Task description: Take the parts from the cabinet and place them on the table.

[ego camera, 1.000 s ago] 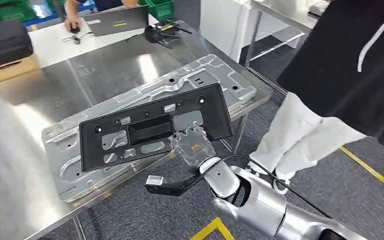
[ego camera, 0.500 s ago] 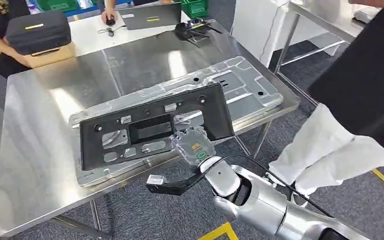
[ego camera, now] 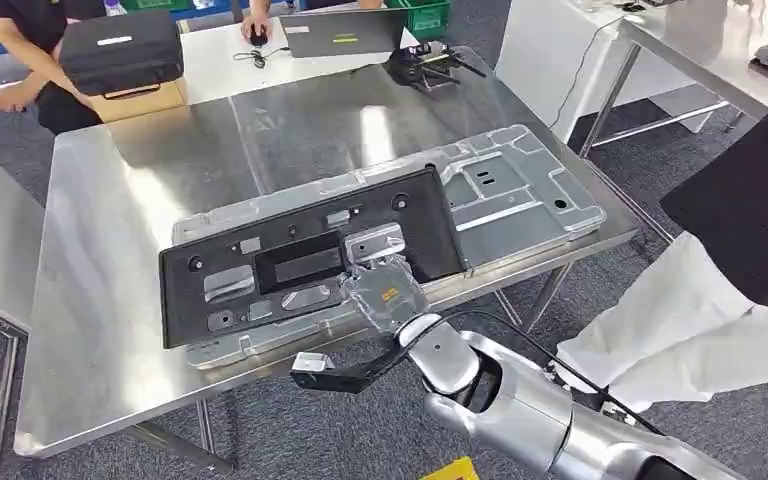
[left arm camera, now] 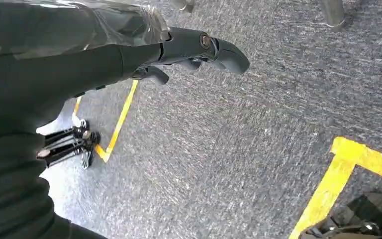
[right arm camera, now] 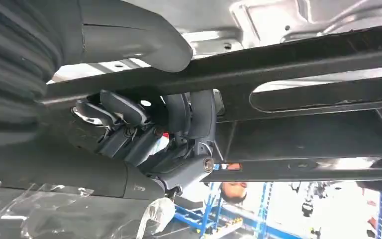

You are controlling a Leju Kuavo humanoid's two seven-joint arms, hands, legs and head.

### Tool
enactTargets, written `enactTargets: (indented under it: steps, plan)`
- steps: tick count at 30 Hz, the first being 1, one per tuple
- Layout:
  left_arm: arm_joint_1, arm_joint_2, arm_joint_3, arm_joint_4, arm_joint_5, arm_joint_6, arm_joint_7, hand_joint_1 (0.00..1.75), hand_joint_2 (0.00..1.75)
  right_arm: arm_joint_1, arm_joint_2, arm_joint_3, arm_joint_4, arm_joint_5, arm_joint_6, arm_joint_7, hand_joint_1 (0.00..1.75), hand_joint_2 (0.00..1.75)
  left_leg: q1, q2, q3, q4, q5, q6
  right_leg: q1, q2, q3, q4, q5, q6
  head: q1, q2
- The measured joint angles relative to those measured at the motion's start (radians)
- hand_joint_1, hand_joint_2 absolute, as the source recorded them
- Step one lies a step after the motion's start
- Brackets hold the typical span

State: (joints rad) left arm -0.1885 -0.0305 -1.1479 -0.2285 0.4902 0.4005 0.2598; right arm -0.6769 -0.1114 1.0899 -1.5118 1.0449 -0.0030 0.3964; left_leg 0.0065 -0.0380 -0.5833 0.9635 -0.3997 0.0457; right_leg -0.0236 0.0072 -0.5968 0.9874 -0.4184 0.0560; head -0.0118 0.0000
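A long black plastic panel [ego camera: 300,265] with cut-outs lies across a silver stamped metal plate [ego camera: 520,195] on the steel table [ego camera: 110,330]. My right hand [ego camera: 385,295], wrapped in clear film, grips the panel's near edge. In the right wrist view the thumb [right arm camera: 129,42] lies on one face of the panel [right arm camera: 303,134] and the dark fingers [right arm camera: 144,124] curl against the other face, with the metal plate [right arm camera: 278,15] beyond. My left hand [left arm camera: 189,47] hangs over grey carpet, holding nothing, fingers apart.
A person in a black top and white trousers [ego camera: 700,320] stands close at the right. At the far end are a black case [ego camera: 125,50] on a cardboard box, a laptop [ego camera: 345,30] and people's hands. Another steel table [ego camera: 700,50] stands at the right.
The camera has moved, so the table and its load sit further right and more of the table shows. My right hand still grips the black panel.
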Motion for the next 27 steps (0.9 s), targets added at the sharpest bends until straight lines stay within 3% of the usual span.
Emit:
enactTargets:
  steps: [2, 4, 6, 9, 13, 16, 23, 27]
  plan:
    - [0.001, 0.0, 0.001, 0.0, 0.005, 0.0, 0.0, 0.0, 1.75, 0.0, 0.001, 0.0, 0.0, 0.0, 0.0, 0.0, 1.75, 1.75, -0.005, -0.003, -0.003, 0.003, -0.002, -0.009, 0.005, 0.001, 0.005, -0.01, -0.004, -0.009, -0.001, 0.0]
    - [0.006, 0.0, 0.001, 0.0, 0.008, -0.001, 0.001, 0.0, 1.75, 0.0, 0.001, 0.0, 0.0, 0.0, 0.0, 0.0, 1.75, 1.75, -0.004, -0.002, -0.003, 0.004, -0.002, 0.011, 0.006, 0.0, 0.005, -0.013, -0.001, -0.008, -0.001, 0.0]
    - [0.006, 0.0, 0.002, 0.0, 0.013, -0.002, 0.001, 0.0, 1.75, 0.0, 0.002, 0.0, 0.0, 0.0, 0.0, -0.002, 1.75, 1.75, -0.003, -0.001, 0.001, -0.001, -0.002, 0.011, 0.008, 0.001, 0.005, -0.012, -0.001, -0.009, -0.001, 0.0]
    - [0.006, 0.0, 0.003, 0.0, 0.016, -0.002, 0.0, 0.0, 1.75, 0.0, 0.002, 0.001, 0.0, 0.0, -0.001, -0.003, 1.75, 1.75, -0.001, -0.001, 0.003, -0.007, 0.0, 0.007, 0.012, 0.001, 0.005, -0.012, -0.002, -0.019, -0.001, 0.0]
    - [0.006, 0.0, 0.004, 0.0, 0.016, -0.002, 0.0, 0.0, 1.75, 0.0, 0.002, 0.001, 0.0, -0.004, -0.002, -0.005, 1.75, 1.75, 0.002, -0.001, 0.003, -0.008, 0.001, 0.003, 0.016, 0.001, 0.005, -0.012, -0.004, -0.022, -0.001, 0.0]
    - [0.007, 0.0, 0.005, 0.0, 0.016, -0.002, 0.0, 0.0, 1.75, 0.0, 0.002, 0.001, 0.0, -0.01, -0.003, -0.01, 1.75, 1.75, 0.005, -0.001, 0.003, -0.01, 0.0, -0.021, 0.017, 0.001, 0.005, -0.011, -0.004, -0.022, -0.001, 0.0]
    - [0.007, 0.0, 0.007, 0.0, 0.015, 0.0, 0.0, 0.0, 1.75, 0.0, 0.002, 0.002, 0.0, 0.0, -0.005, -0.009, 1.75, 1.75, 0.002, -0.002, 0.002, -0.009, 0.0, -0.023, 0.014, -0.001, 0.005, -0.011, -0.004, -0.023, -0.001, 0.0]
    - [0.007, 0.0, 0.007, 0.0, 0.013, 0.0, -0.003, 0.0, 1.75, 0.0, 0.002, 0.004, 0.0, 0.009, -0.005, -0.005, 1.75, 1.75, -0.002, -0.002, 0.0, -0.002, -0.003, -0.017, 0.01, -0.001, 0.006, -0.013, -0.003, -0.021, -0.001, 0.0]
